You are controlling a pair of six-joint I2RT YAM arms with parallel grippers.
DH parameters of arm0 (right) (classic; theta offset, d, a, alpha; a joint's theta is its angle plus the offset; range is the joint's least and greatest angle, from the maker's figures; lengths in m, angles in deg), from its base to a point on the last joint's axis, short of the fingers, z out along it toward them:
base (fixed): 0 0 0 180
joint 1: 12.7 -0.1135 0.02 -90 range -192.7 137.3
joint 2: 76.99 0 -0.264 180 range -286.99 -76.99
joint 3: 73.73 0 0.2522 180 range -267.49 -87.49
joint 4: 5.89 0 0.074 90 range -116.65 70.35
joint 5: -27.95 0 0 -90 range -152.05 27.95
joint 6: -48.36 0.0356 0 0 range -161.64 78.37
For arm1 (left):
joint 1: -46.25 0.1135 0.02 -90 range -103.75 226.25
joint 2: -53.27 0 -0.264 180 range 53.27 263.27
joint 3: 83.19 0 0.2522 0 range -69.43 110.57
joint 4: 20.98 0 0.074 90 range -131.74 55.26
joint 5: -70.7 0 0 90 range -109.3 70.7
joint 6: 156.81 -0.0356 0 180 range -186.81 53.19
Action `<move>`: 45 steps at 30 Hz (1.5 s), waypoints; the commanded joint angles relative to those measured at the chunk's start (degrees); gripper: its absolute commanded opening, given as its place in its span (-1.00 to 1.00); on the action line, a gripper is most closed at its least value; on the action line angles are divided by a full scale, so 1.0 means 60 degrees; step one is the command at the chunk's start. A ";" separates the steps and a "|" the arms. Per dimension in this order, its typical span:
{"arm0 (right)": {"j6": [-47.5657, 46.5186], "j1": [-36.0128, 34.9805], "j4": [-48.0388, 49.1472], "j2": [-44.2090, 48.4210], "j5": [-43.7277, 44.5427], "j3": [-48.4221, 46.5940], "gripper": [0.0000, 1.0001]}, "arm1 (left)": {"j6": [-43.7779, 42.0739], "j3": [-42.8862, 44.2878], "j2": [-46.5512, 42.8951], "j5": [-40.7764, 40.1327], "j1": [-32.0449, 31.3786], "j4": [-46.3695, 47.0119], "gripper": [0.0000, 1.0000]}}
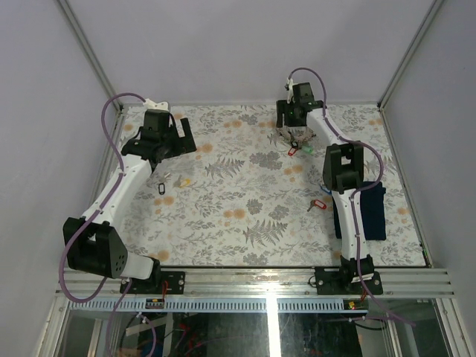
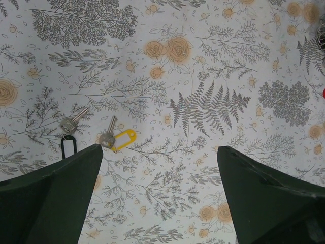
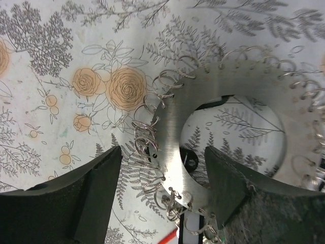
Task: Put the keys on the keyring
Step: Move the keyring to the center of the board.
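Observation:
The keyring [image 3: 244, 81] is a flat grey metal ring with a hollow centre and several small wire loops along its edge. It lies at the back of the table [image 1: 291, 136], right of centre, with red and green tags [image 1: 294, 149] by it. My right gripper [image 3: 163, 155] is open and straddles the ring's lower-left band; it also shows in the top view [image 1: 292, 120]. My left gripper [image 2: 158, 168] is open and empty above the table, also in the top view [image 1: 177, 140]. A black-tagged key [image 2: 68, 133] and a yellow-tagged key [image 2: 116, 138] lie just beyond its left finger.
A red-tagged key [image 1: 317, 204] lies on the flowered tablecloth near the right arm. A dark blue cloth [image 1: 361, 212] lies at the right edge. The black-tagged key [image 1: 160, 190] and the yellow-tagged key [image 1: 183, 181] lie at mid-left. Grey walls enclose the table.

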 commanded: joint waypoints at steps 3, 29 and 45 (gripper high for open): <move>0.0162 0.0032 0.0317 -0.0642 -0.0792 -0.0543 0.45 | -0.0296 0.0206 0.0052 -0.0214 0.0026 0.0241 0.99; -0.2245 -0.0992 0.0116 0.1284 -0.2463 0.3024 -0.30 | 0.0175 0.0120 -0.0033 0.0040 0.0026 0.0155 0.99; -0.1293 -0.2840 0.1714 0.5420 -0.2219 0.8978 -0.75 | 0.0645 -0.1190 -0.1482 -0.0174 0.0011 -0.0324 0.97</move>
